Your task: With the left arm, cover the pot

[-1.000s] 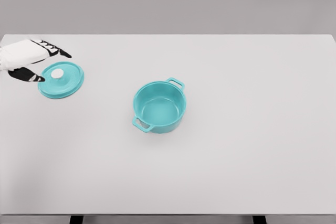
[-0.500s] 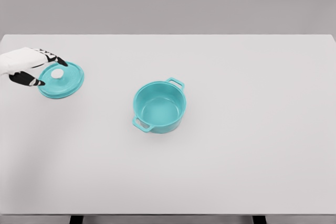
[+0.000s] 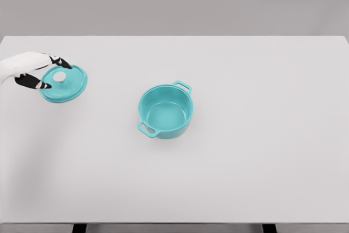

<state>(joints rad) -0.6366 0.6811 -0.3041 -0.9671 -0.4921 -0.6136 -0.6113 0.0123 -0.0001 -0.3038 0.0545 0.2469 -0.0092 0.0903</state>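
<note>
Left hand (image 3: pixel 32 70) edged closer — fingers (image 3: pixel 42 85) flank lid (image 3: pixel 64 83) knob.

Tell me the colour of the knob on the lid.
White, on the round teal lid; it shows best in the head view, beside the left hand.

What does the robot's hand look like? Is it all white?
Not all white. The left hand has a smooth white shell over its back, like the bit of white arm at the picture's left edge. Its fingers are black with small white patches. No cables or writing show. The right arm is out of view.
</note>
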